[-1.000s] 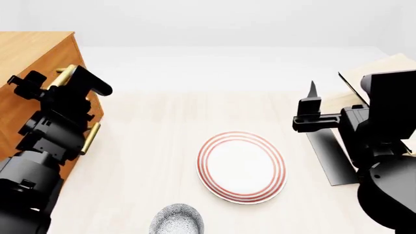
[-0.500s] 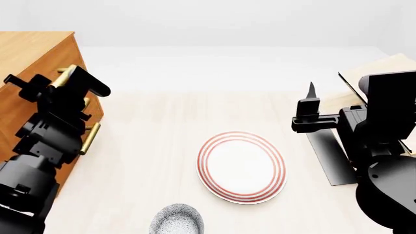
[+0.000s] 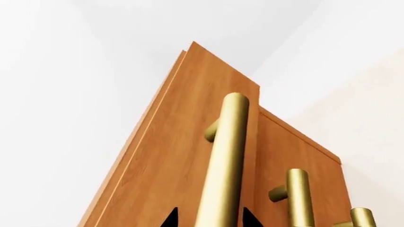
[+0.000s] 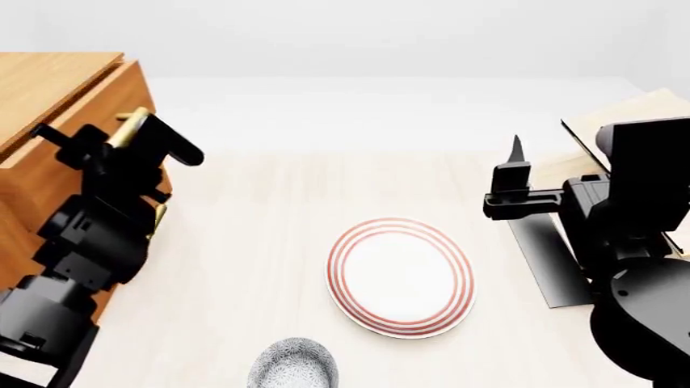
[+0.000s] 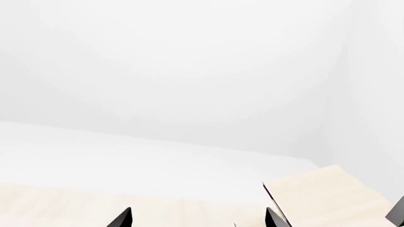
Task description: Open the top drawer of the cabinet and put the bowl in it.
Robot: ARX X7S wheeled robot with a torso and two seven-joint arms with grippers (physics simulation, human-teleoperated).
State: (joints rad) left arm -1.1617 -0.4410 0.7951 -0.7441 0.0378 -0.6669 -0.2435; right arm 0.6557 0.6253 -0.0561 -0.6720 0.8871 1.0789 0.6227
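The cabinet (image 4: 54, 81) stands at the left, and its top drawer (image 4: 113, 99) is slid partway out toward the table. My left gripper (image 4: 129, 133) is shut on that drawer's brass handle (image 3: 224, 156), with a black fingertip (image 3: 170, 218) close on each side of the bar. At the near edge of the head view lies the blue-grey speckled bowl (image 4: 291, 365), partly cut off and with nothing touching it. My right gripper (image 4: 515, 166) hovers open on the right, and its jaws (image 5: 197, 220) are wide apart around nothing.
A red-ringed white plate (image 4: 401, 276) lies mid-table between the arms, just beyond the bowl. A pale tilted rack (image 4: 636, 113) stands at the far right behind the right arm. Two lower drawer handles (image 3: 296, 198) show beneath the top one.
The top drawer has slid out of the cabinet toward the table, with my left gripper moving along on its handle. The right arm, plate and bowl have not moved.
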